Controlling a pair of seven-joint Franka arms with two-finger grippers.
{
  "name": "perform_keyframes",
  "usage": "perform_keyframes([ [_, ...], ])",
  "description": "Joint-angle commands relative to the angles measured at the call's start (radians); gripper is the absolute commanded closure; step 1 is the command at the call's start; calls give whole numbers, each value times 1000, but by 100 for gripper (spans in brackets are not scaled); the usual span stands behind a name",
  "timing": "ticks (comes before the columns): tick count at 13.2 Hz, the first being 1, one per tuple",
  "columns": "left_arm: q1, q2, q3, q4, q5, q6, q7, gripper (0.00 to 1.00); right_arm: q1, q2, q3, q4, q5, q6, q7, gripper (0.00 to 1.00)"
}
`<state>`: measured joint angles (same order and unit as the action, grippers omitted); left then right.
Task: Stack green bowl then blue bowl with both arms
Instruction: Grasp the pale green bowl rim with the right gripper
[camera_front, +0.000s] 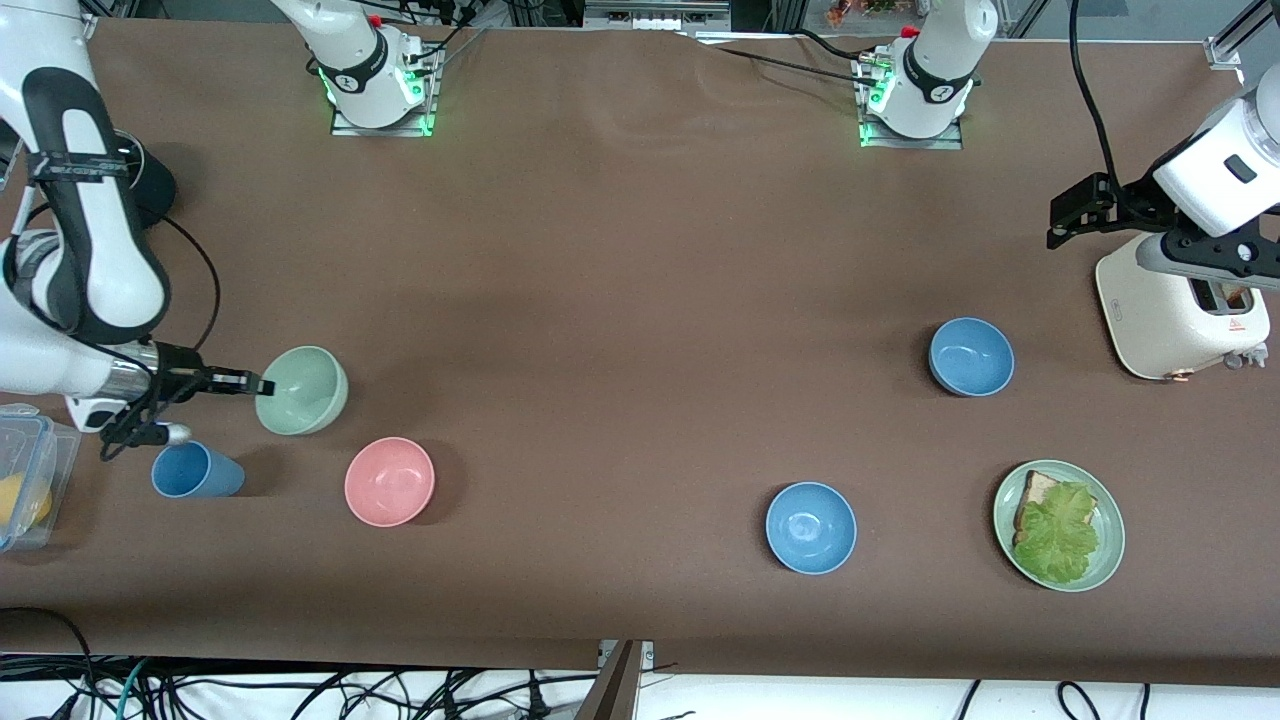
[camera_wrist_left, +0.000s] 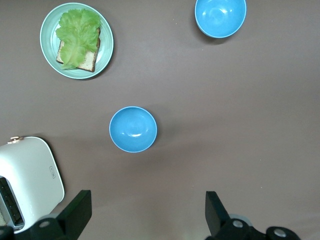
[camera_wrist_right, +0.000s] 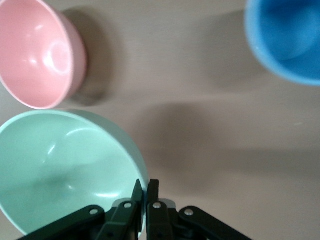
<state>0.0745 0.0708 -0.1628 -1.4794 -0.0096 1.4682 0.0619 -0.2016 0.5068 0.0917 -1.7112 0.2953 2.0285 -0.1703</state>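
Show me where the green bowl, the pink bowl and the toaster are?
green bowl (camera_front: 303, 391), front view, inner wall.
pink bowl (camera_front: 389, 481), front view, middle of its inside.
toaster (camera_front: 1160, 310), front view, its white side.

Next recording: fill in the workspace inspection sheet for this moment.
Surface: brown table, flat, faint creases near the bases.
Job's things: green bowl tilted, rim pinched by the right hand. Two blue bowls upright and apart toward the left arm's end, the second nearer the front camera.
Clutter: pink bowl, blue cup, plate with bread and lettuce, toaster, clear container at the edge.
Hands: right shut on the green bowl's rim; left hand open, over bare table beside the toaster.
Cables: along the table's edges.
Surroundings: nothing seen.
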Motion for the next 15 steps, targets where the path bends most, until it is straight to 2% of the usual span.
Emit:
perform_keyframes([
  [1, 1, -2, -9, 19, 4, -8, -11, 0, 106, -33, -1, -8, 1, -10, 194, 100],
  [6, 1, -2, -8, 19, 4, -8, -11, 0, 321, -21, -1, 28, 1, 36, 553, 100],
  [11, -2, 0, -9, 19, 3, -8, -11, 0, 517, 21, 0, 33, 13, 145, 851, 100],
  [15, -2, -2, -8, 19, 4, -8, -11, 0, 663, 84, 0, 105, 10, 174, 1060, 100],
])
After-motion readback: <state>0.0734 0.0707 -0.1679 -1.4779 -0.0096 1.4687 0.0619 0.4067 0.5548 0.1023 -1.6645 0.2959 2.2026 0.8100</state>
